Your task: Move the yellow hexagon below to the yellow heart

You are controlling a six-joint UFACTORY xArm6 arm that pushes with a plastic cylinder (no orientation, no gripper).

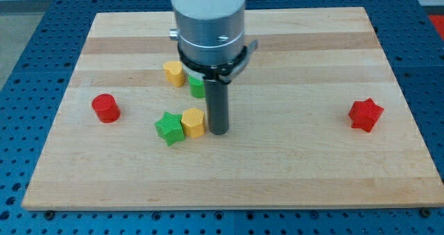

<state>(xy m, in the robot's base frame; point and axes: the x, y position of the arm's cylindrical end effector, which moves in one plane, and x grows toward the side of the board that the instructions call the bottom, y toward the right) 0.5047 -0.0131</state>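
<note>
The yellow hexagon (193, 122) lies left of centre on the wooden board (291, 166), touching a green star (168, 128) on its left. The yellow heart (173, 73) lies above it, nearer the view's top. My tip (218, 131) rests on the board right beside the hexagon's right side, touching or nearly touching it. A green block (197, 87), partly hidden behind the rod, sits just right of the heart.
A red cylinder (105, 108) stands near the board's left edge. A red star (365, 115) lies near the right edge. The arm's body hides part of the board's top middle.
</note>
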